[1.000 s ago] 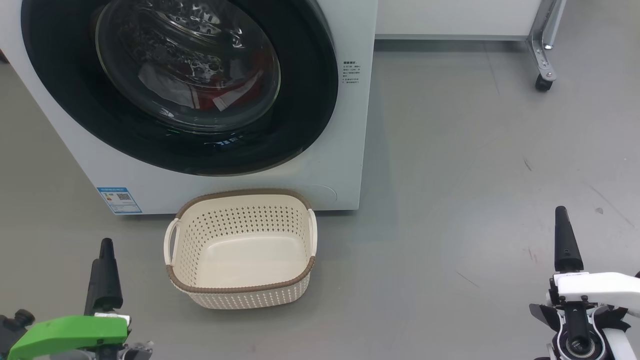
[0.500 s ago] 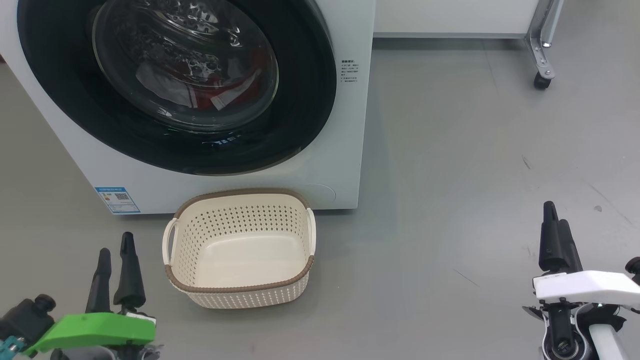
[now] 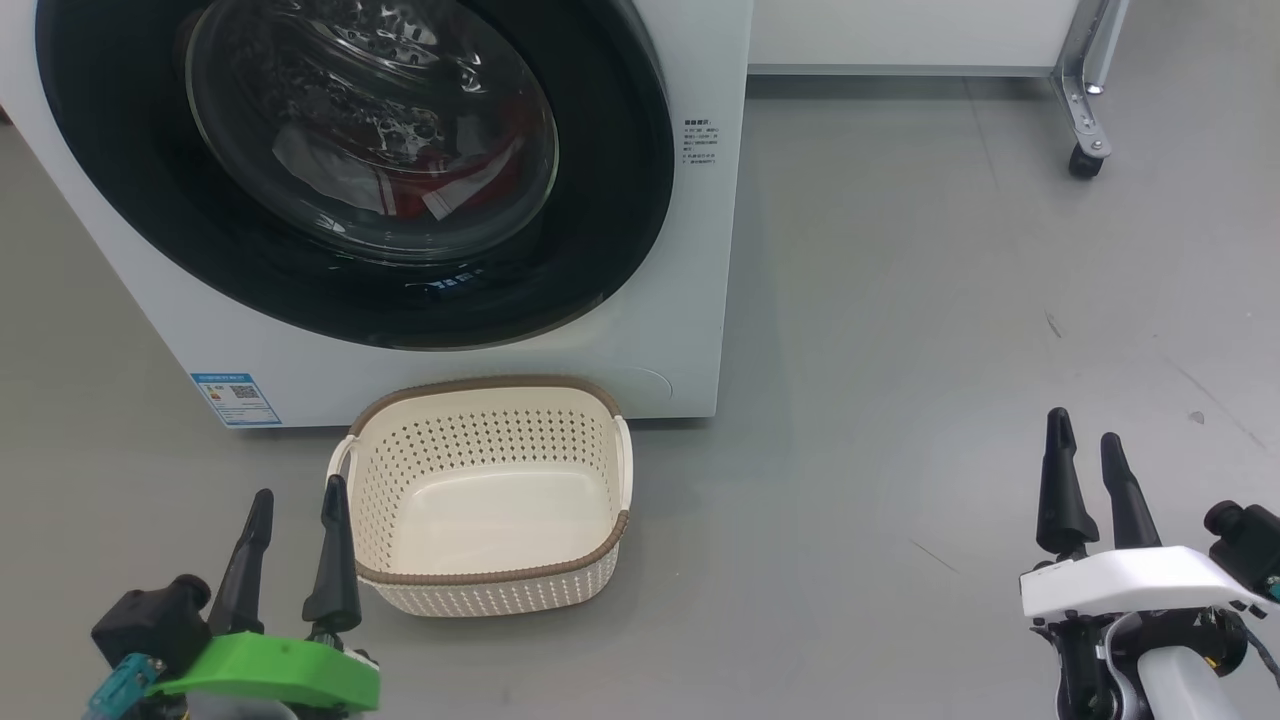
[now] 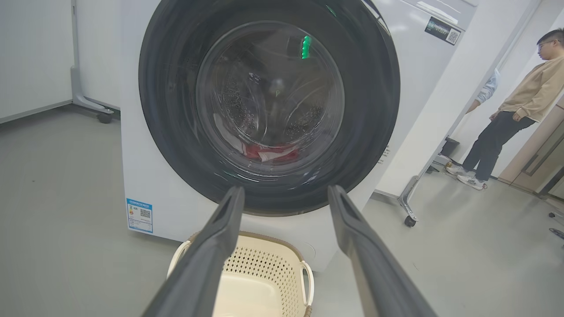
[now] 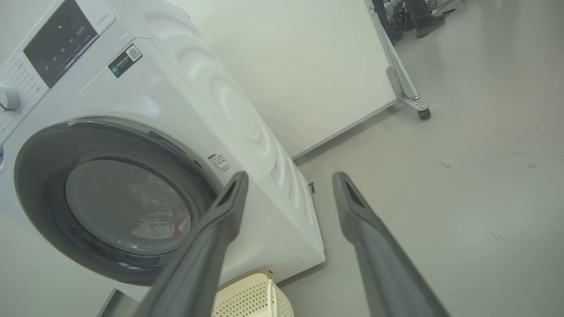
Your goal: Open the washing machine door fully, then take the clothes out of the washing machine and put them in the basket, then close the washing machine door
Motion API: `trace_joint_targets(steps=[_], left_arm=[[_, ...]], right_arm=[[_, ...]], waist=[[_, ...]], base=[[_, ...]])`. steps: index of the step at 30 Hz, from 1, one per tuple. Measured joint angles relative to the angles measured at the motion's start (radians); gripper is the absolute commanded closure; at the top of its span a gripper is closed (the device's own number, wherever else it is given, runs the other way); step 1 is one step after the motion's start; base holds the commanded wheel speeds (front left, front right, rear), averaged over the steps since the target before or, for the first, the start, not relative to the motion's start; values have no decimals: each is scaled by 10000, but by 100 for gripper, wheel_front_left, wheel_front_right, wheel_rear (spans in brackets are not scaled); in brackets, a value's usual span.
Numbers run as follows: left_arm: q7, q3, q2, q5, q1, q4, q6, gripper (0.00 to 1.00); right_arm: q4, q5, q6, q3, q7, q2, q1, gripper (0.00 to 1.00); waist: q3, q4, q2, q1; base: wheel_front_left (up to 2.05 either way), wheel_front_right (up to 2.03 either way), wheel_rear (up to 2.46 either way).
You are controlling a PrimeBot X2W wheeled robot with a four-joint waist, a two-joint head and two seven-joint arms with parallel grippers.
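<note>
Head view looks down on a smooth grey floor [image 3: 900, 350], matte, with a few dark scuffs [image 3: 1052, 326] off to the right. The washer [image 3: 660, 330] stands on it at the upper left, a white box, its door [image 3: 610, 200] shut flat against the front. Through the glass bowl the clothes [image 3: 450, 195] lie low in the drum, red with white pieces. A small blue label [image 3: 236, 397] sits low on the washer's front.

The basket [image 3: 480, 385] stands on the floor right before the washer, below the door, its cream bottom bare. The left end effector [image 3: 298, 490] hovers low at the left, fingers spread wide and holding nothing. One finger lines up with the basket's left handle; whether they touch I cannot tell. The right end effector [image 3: 1082, 428] hangs well off to the right over bare floor, fingers wide as well, gripping nothing.

Beside the washer runs a white panel [image 3: 900, 35] on a metal leg with a caster [image 3: 1084, 160]. From the left wrist view a person [image 4: 511, 119] in a tan top and dark trousers stands beyond that panel, far from the washer. From the right wrist view the washer's top front carries a dark display [image 5: 59, 42] and a knob [image 5: 9, 97].
</note>
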Motion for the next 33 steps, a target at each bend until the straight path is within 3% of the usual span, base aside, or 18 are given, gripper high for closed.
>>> trace_joint_targets(steps=[13,17,33], left_arm=[[-408,-445,12,2892,119,389,393,0],[-514,-485,12,3601,222,571,510,0],[-523,-750,13,4278,299,1732,1016,0]], right_arm=[[353,-2341,-282,598,-355,-56,-48,0],[709,-3365,-533,957,-458,-176,-54,0],[1563,-4052,-970,1373,-410,-288,-98,0]], waist=[[-46,-45,0,0],[-74,-85,0,0],[-43,-120,0,0]], base=[[0,0,0],[0,0,0],[0,0,0]])
